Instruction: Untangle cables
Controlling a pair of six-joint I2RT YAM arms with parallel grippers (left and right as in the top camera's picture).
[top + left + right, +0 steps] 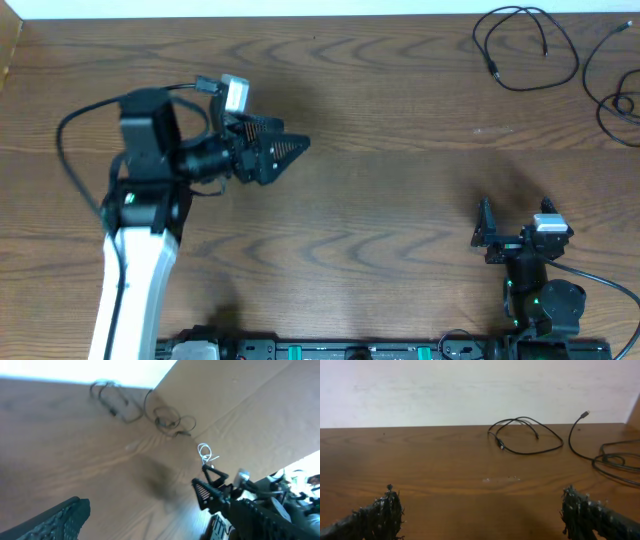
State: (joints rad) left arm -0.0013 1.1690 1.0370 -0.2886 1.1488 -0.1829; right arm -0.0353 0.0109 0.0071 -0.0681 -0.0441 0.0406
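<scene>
Overhead: cables lie at the far right corner of the table [350,260]: a black loop [493,66] and a black bundle [618,100] at the edge. Left wrist view also shows a small white coil [204,452], apart from the black ones. Left gripper [278,152] has its jaws spread, empty, well apart from all cables. Right gripper [485,520] has its jaws wide with nothing between; the loop and bundle are ahead of it, not touched. The cords look thin, light and limp, likely to sag, slip and drag their neighbours. Best hold is probably a plug end or a free stretch away from crossings, pinched fully.
</scene>
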